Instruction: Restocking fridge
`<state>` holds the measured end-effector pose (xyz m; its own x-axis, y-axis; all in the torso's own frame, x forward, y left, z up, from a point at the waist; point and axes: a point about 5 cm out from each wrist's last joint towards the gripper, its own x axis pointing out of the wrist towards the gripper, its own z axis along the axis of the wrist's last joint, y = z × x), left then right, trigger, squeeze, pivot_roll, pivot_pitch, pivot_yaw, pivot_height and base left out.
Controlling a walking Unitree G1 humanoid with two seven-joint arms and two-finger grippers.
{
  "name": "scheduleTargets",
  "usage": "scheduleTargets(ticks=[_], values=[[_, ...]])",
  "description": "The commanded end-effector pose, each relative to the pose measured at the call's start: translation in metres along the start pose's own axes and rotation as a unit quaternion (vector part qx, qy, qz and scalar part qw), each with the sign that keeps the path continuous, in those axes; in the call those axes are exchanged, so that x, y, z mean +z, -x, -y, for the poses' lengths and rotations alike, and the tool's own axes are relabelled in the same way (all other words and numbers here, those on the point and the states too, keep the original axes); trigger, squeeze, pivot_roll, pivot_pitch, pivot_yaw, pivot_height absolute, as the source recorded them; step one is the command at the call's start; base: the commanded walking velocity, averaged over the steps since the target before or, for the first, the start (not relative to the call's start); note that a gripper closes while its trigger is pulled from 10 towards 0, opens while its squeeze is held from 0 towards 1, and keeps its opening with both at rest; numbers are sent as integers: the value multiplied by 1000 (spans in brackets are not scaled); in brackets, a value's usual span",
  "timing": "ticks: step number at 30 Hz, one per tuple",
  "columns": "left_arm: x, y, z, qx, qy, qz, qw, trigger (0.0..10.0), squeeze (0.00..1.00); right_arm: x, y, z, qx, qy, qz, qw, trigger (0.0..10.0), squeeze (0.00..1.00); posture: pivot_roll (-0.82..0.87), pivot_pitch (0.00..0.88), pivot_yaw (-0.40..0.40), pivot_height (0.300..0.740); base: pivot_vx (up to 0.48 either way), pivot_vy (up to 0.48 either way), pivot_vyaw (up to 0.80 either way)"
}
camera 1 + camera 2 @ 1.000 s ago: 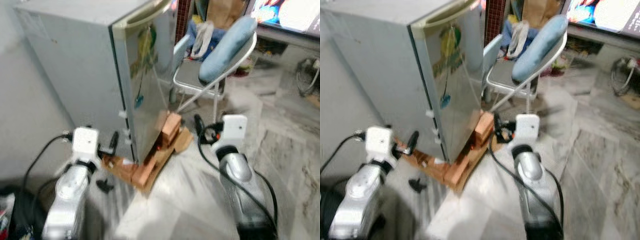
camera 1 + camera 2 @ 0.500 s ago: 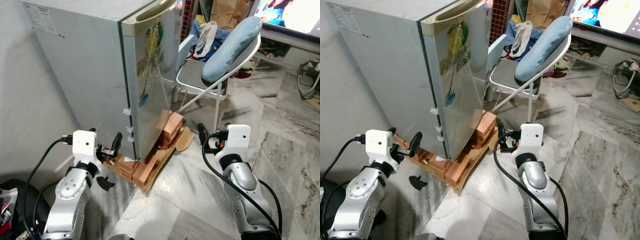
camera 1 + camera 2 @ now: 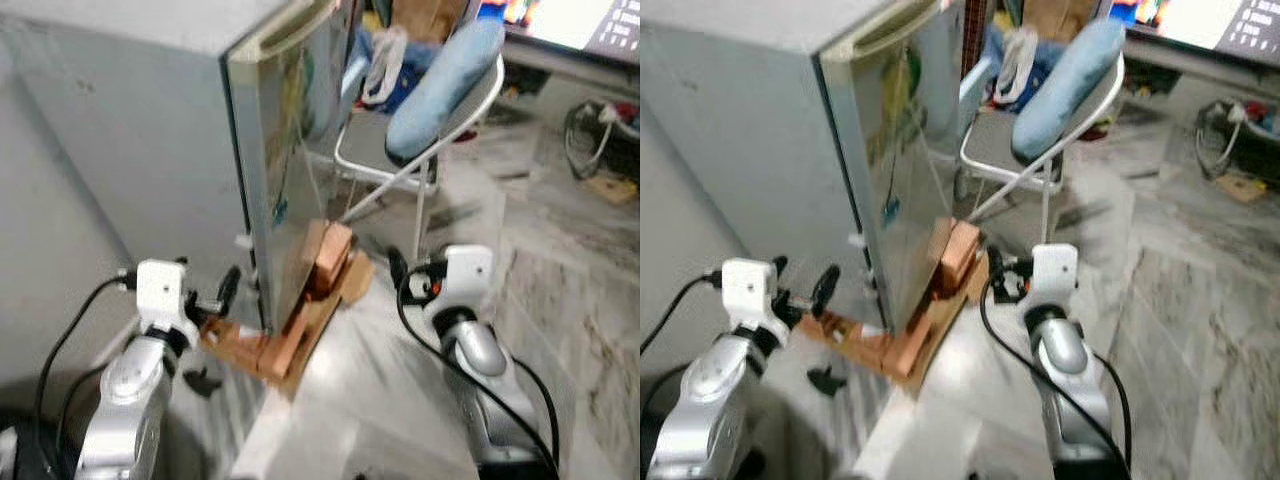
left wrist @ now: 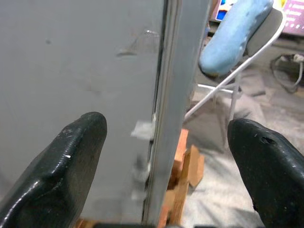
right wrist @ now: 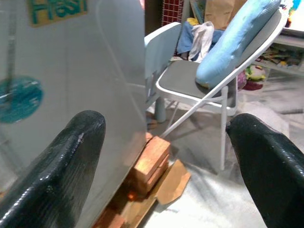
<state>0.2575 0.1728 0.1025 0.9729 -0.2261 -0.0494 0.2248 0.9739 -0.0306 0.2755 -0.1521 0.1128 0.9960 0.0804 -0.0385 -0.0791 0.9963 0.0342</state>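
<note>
Marble floor (image 3: pixel 560 300) stretched across the room, blurred in the head views, with a folding chair (image 3: pixel 400 160) carrying a blue cushion (image 3: pixel 435 75) standing beyond the fridge (image 3: pixel 190 150). That fridge, the task's own thing, stood just ahead of the robot with its door (image 3: pixel 290 180) shut, raised on bricks (image 3: pixel 325 262) and scraps of cardboard (image 3: pixel 355 280). No goods for restocking could be seen anywhere.

Both arms were held forward at low height. The left gripper (image 3: pixel 228 290) sat near the fridge's bottom corner, its jaws spread wide and empty; in its wrist view the two fingers (image 4: pixel 71 161) framed the seam where the door met the grey side wall (image 4: pixel 80 71). The right gripper (image 3: pixel 398 270) hovered in front of the door's lower part, near the bricks, jaws likewise spread and holding nothing.

My judgement was that the step in hand was the approach to open the door. To do it well, the robot should settle its stance first so the blur clears, then raise a gripper to the recessed handle (image 3: pixel 285 28) along the door's top edge, since the low position offered no purchase. A gentle pull would be wise, because the fridge on loose bricks might shift or rock.
</note>
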Motion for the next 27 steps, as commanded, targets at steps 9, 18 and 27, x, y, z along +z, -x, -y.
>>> scheduleTargets(ticks=[9,18,27], values=[[-6,0,11,-31,2,-21,999,10000,0,3,-1,11,-10,12,-2,1000,10000,0,53,73,-46,740,0,0,-401],[-6,-3,-2,-19,38,-39,998,10000,0,-1,0,10,-7,11,-19,1000,10000,0,52,84,-55,740,0,0,-176],[4,-6,-8,11,20,-8,1000,10000,0,-6,4,9,0,14,-29,999,10000,0,53,97,-55,740,0,0,-785]])
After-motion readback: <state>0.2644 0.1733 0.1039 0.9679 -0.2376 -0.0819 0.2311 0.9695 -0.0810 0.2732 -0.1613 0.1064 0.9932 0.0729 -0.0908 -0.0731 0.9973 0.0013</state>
